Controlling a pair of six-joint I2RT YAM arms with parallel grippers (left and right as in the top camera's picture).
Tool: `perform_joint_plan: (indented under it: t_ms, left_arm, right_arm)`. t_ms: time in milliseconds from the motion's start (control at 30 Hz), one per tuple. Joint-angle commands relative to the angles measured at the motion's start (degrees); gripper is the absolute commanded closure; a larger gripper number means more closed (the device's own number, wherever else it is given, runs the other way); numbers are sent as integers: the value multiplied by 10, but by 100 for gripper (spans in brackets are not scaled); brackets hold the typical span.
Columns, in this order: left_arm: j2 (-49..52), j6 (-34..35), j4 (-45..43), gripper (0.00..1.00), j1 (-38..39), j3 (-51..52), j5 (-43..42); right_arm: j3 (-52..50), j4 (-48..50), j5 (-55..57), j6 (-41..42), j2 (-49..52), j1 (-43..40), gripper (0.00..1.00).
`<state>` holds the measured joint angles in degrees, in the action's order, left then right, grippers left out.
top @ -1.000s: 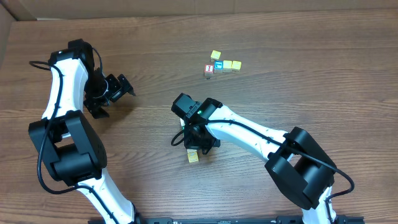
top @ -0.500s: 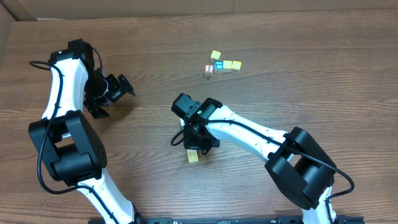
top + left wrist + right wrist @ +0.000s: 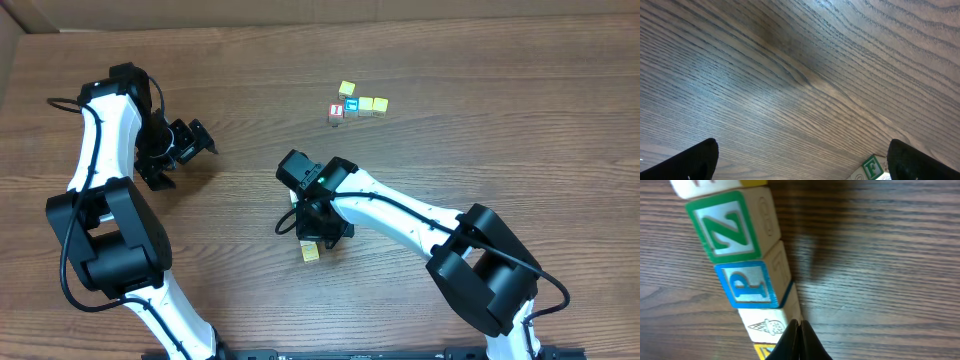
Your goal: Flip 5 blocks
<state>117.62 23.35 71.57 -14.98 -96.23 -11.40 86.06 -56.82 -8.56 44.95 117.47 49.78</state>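
The right gripper (image 3: 799, 339) had its two black fingers pinched completely together with nothing between them. The tip was down right next to a row of tiny wooden letter blocks, pretty much touching the side of the whitish block with an ice-cream cone drawing (image 3: 766, 325). The row ran in a line with sides touching. First came a whitish block with red marks (image 3: 705, 186), cut off at the top. Then the green-faced "Z" block (image 3: 732, 225), the blue-faced "P" block (image 3: 747, 287), and the cone one. Last was a yellow-marked block (image 3: 764, 352), mostly out of shot.

From overhead, that row sat mid-table under the right arm, so only a pale yellowish block (image 3: 310, 253) poked out. The left gripper (image 3: 185, 158) was well off to the left, fingers spread wide and holding nothing, over the brown wood-grain table (image 3: 450, 80). A separate cluster of yellow, blue-letter and red-letter cubes (image 3: 355, 104) sat farther back, well apart from the row.
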Motion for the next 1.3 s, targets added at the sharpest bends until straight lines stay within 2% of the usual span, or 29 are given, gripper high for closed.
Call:
perform_joint_plan:
  t_ms: [0, 800, 900, 1100, 1267]
  left_arm:
    - [-2, -9, -1, 0, 6, -10, -2]
    - [-2, -9, -1, 0, 6, -10, -2]
    - [-2, -9, -1, 0, 6, -10, -2]
    - [-2, -9, -1, 0, 6, -10, -2]
    - [-2, -9, -1, 0, 6, -10, -2]
  right_arm:
    - [-1, -10, 8, 1, -15, -18, 96]
    - [-2, -40, -5, 3, -15, 11, 96]
    - [-1, -52, 27, 0, -16, 8, 96]
    - [37, -111, 68, -39, -33, -55, 96]
    - [58, -138, 68, -84, -60, -162, 96]
